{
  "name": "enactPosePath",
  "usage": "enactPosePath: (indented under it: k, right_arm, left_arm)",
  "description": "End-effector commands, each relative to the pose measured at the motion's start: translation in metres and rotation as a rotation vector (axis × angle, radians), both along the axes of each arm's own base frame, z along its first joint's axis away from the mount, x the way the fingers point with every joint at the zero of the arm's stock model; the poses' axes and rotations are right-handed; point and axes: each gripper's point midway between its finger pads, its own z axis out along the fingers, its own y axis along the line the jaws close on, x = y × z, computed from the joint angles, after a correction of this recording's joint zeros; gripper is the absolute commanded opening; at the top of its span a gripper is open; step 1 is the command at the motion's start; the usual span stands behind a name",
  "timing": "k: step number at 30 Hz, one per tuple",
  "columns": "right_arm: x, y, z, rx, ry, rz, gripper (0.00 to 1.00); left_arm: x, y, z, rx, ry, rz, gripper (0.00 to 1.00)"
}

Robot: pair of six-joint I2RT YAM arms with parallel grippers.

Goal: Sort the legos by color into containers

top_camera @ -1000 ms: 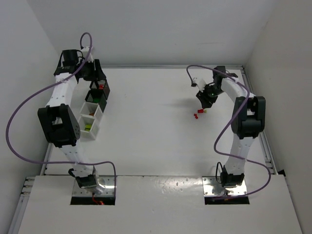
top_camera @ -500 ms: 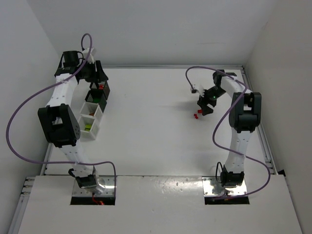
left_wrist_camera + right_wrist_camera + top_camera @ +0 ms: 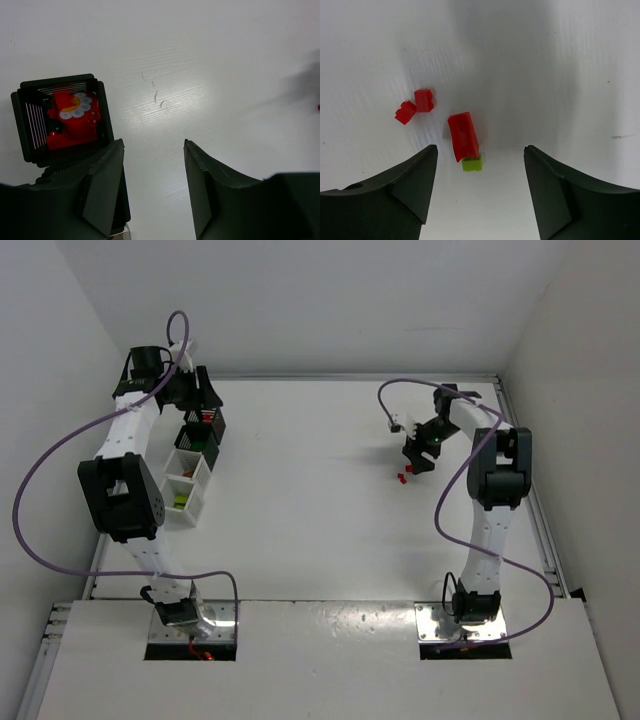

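Red legos [image 3: 403,478] loose on a white tabletop [image 3: 300,510], both pincers spread and empty.
Overhead: left gripper [image 3: 198,395] at 10 o'clock over the far end of the containers [image 3: 183,476]; right gripper [image 3: 420,458] at 2 o'clock, just beside the legos. Left wrist: fingers apart around bare tabletop, black bin [image 3: 60,82] holding red pieces at 9 o'clock. Right wrist: jaws wide, red block [image 3: 463,135] lying between them, yellow-green brick [image 3: 471,164] touching its near end, two small red bricks [image 3: 415,106] at 10 o'clock.

Looks down from behind on the whole table [image 3: 300,500]; peers close at each wrist; shares red legos [image 3: 463,135] with the right.
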Motion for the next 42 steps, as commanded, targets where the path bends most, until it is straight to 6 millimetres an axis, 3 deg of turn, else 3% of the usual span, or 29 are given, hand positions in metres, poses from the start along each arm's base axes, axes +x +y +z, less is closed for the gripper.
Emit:
enactPosePath:
  k: [1,4,14,17,20,23,24,27,28,29,30,34,36,42]
  right_arm:
    - [0.009,0.008,0.000,0.024,-0.043,0.034,0.69]
    - [0.008,0.008,-0.003,0.024,-0.041,0.034,0.68]
    - [-0.010,0.002,-0.025,-0.035,-0.030,0.055,0.29]
    - [-0.011,0.001,-0.014,-0.036,-0.058,0.064,0.23]
    - [-0.010,0.020,0.017,0.072,-0.064,0.050,0.18]
    - [-0.019,0.060,0.059,0.215,-0.044,0.081,0.13]
    - [-0.027,0.075,0.079,0.262,-0.043,0.097,0.12]
    - [-0.051,0.125,0.111,0.379,0.008,0.138,0.08]
    - [-0.061,0.145,0.119,0.410,0.039,0.169,0.08]
    - [-0.070,0.160,0.135,0.471,0.082,0.167,0.07]
    - [-0.074,0.170,0.141,0.498,0.100,0.171,0.07]
    - [-0.098,0.210,0.160,0.581,0.142,0.230,0.07]
    - [-0.108,0.226,0.168,0.610,0.168,0.251,0.06]
    - [-0.109,0.255,0.196,0.676,0.168,0.268,0.06]
  left_arm:
    - [-0.003,-0.002,0.019,-0.007,-0.046,-0.007,0.57]
    - [-0.003,-0.002,0.019,-0.007,-0.046,-0.007,0.57]
    - [-0.007,-0.003,0.016,-0.009,-0.037,-0.007,0.57]
    - [-0.009,-0.008,0.020,-0.022,-0.055,-0.039,0.57]
    - [-0.023,-0.027,0.027,-0.082,-0.088,-0.147,0.57]
    - [-0.049,-0.056,0.040,-0.197,-0.146,-0.301,0.57]
    - [-0.053,-0.069,0.044,-0.208,-0.175,-0.350,0.57]
    - [-0.083,-0.101,0.043,-0.241,-0.187,-0.466,0.59]
    - [-0.098,-0.122,0.035,-0.254,-0.170,-0.530,0.59]
    - [-0.109,-0.134,0.040,-0.252,-0.187,-0.571,0.60]
    - [-0.121,-0.154,0.039,-0.243,-0.197,-0.634,0.60]
    - [-0.155,-0.190,0.032,-0.249,-0.188,-0.753,0.63]
    - [-0.161,-0.199,0.033,-0.261,-0.186,-0.787,0.64]
    - [-0.176,-0.217,0.036,-0.296,-0.184,-0.859,0.71]
